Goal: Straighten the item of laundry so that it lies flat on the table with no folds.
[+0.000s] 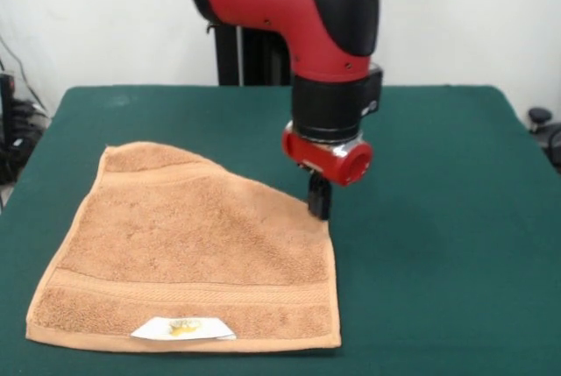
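Nearest the camera lies one towel (188, 253), orange-tan terry, spread on the left half of the one table (438, 244). Along its near edge sits one small white label (184, 329) with a yellow mark, lying on top of the cloth just inside the hem. Above the label run two woven border bands: one near band (188, 293) crosses the towel from side to side, and one far band (153, 172) shows close to the far left corner. The near edge, the left edge and the right edge run fairly straight. The far edge does not: it slants from the far left corner down toward the right, so the far right part of the towel looks folded or drawn in rather than squared off. The rest of the cloth lies flat against the dark green surface, with only the far right corner raised slightly.

At the far right end of that slanted edge stands the one gripper (319, 197), a short dark tip that comes down to the towel's corner and appears to touch it. Its fingers are closed and show only as one dark shape, and it is unclear whether cloth is caught there.

Above the gripper is one red wrist collar (331, 154), then the black and red arm (298, 8) rising out of the top. Behind it, at the table's far edge, stands the one dark pedestal (250, 56) against a pale wall (105, 17).
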Controlling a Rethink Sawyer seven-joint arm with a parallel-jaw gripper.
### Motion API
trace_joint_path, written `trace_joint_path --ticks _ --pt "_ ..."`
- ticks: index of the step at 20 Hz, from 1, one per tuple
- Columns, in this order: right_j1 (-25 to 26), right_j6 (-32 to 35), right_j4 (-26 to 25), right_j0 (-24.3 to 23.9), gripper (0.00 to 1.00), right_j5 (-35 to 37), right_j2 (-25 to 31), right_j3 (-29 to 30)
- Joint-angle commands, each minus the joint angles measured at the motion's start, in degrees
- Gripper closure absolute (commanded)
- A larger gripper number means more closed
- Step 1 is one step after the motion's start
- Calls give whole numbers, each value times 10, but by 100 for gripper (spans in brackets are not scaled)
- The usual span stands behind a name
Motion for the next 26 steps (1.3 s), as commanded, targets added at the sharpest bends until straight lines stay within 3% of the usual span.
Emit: trace_joint_path --ticks 1,15,26 --pt "7 135 39 12 100 -13 51 77" --pt "13 111 37 -1 100 -14 51 62" --pt "61 81 23 -14 100 -30 45 2"
